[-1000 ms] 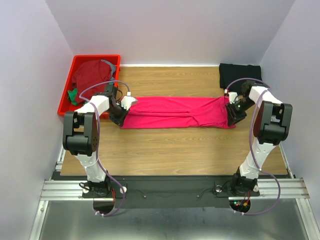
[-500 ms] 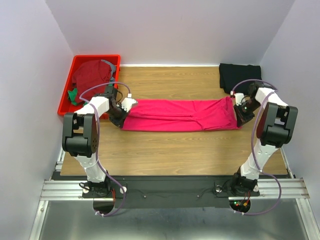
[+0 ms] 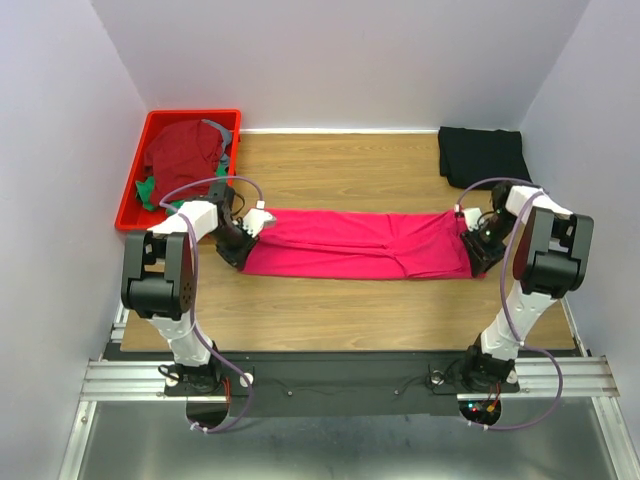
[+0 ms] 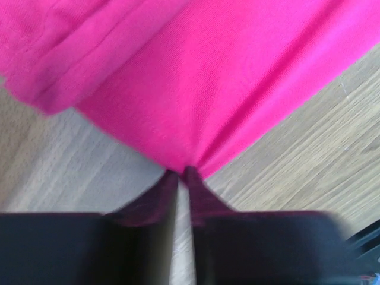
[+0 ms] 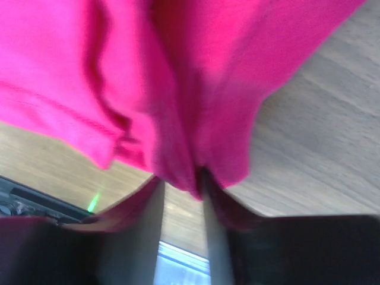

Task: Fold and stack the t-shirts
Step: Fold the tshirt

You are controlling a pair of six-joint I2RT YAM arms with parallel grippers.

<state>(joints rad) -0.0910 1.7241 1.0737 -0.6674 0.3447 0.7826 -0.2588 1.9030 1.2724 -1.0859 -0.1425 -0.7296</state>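
A bright pink-red t-shirt (image 3: 360, 243), folded into a long band, lies stretched across the middle of the table. My left gripper (image 3: 244, 243) is shut on its left end; the left wrist view shows the pink cloth (image 4: 196, 95) pinched at the fingertips (image 4: 167, 181). My right gripper (image 3: 474, 243) is opening at its right end; the right wrist view shows bunched pink cloth (image 5: 178, 89) between the fingers (image 5: 208, 184). A folded black t-shirt (image 3: 481, 153) lies at the back right. Dark red (image 3: 183, 147) and green (image 3: 146, 190) shirts lie in the bin.
A red plastic bin (image 3: 228, 122) stands at the back left corner, close behind my left arm. Walls close in the table on the left, back and right. Wooden table surface (image 3: 350, 310) shows in front of the pink shirt.
Both grippers have pulled the pink shirt toward the near edge. The right gripper went out to the right first, so the band is stretched longer and tauter.
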